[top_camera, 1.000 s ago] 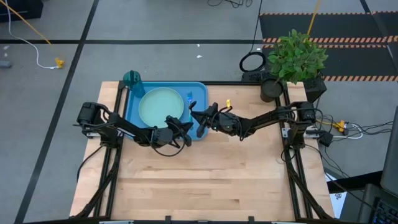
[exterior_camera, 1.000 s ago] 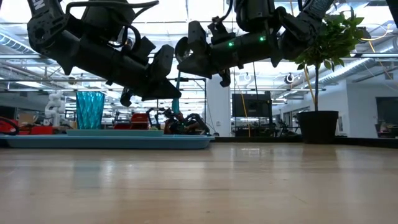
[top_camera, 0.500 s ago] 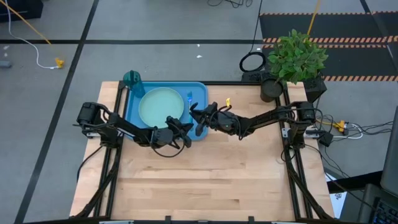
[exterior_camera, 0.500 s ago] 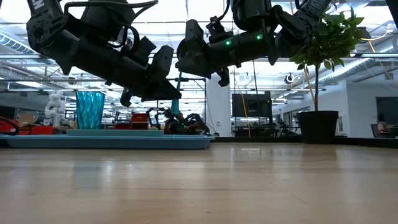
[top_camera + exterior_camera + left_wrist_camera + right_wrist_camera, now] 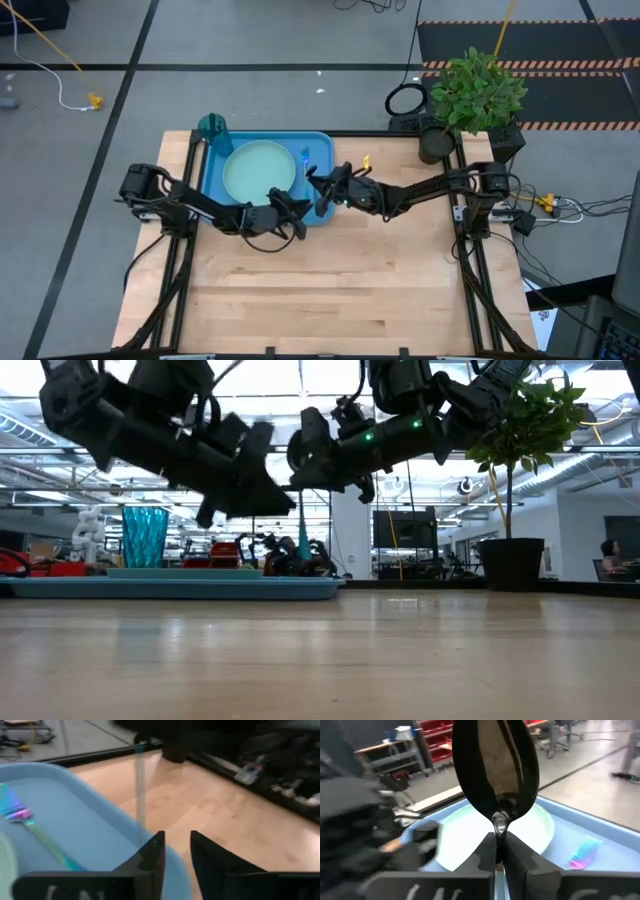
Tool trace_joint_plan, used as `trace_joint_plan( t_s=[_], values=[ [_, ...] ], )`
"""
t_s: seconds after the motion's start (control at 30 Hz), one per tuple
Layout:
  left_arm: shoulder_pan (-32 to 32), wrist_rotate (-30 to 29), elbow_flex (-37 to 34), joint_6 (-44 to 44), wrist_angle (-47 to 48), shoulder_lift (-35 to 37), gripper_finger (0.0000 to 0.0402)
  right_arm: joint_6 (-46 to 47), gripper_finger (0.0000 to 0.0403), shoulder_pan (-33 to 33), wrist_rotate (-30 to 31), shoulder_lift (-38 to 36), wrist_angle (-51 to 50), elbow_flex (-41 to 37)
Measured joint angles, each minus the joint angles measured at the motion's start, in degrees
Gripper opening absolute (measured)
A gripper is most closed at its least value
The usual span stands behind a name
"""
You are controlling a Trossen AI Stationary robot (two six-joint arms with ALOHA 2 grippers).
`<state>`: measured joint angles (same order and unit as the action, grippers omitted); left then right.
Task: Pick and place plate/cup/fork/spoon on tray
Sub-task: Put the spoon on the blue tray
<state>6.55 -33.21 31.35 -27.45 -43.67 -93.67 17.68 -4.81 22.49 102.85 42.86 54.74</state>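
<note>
The right gripper (image 5: 496, 851) was clamped on the spoon (image 5: 496, 767) at the neck just below the bowl, holding it above the tray (image 5: 215, 180), over the tray's edge nearest the right arm. In the right wrist view the dark bowl stood up above the fingertips, so the spoon's long axis ran across the fingers, bowl up and handle hanging down below them. In the left wrist view a thin light-blue handle (image 5: 140, 790) hung nearly upright over that same tray rim, which suggests the spoon was carried steeply tilted.

The left gripper (image 5: 290, 210) hovered just off the tray's near corner, its fingers (image 5: 152, 857) a narrow gap apart and holding nothing.

On the tray lay the plate (image 5: 262, 168), filling its middle; the fork (image 5: 22, 817) lay beside the plate on the side toward the right arm; the cup (image 5: 212, 125) stood at the tray's far corner.

Judged from this, the step was setting the spoon down. It would go best lowered into the bare strip beside the fork, laid flat and parallel to the tray's edge before release, clear of the plate rim and of the left gripper close by.
</note>
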Motion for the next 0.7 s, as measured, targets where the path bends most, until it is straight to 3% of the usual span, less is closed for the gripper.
trace_joint_plan(
  t_s=[0.23, 0.37, 0.6, 0.7],
  values=[
    [0.8, 1.5, 0.0, -0.4, 14.5, 12.5, 0.0141, 7.8, 0.0004, -3.0, -0.6, -1.0, -7.7, 0.0],
    [1.9, 1.6, 0.0, 1.3, 19.7, 21.7, 0.0144, 15.3, 0.0004, -6.1, -5.9, -1.0, -10.2, 1.2],
    [6.1, 1.7, 0.0, 5.8, 25.7, 35.4, 0.0145, 20.2, 0.0003, -11.8, -6.3, -0.9, -36.0, 13.4],
    [7.9, 1.7, 0.0, 6.5, 28.4, 39.2, 0.0145, 25.7, 0.0003, -13.4, -6.8, -0.2, -40.6, 15.8]
  ],
)
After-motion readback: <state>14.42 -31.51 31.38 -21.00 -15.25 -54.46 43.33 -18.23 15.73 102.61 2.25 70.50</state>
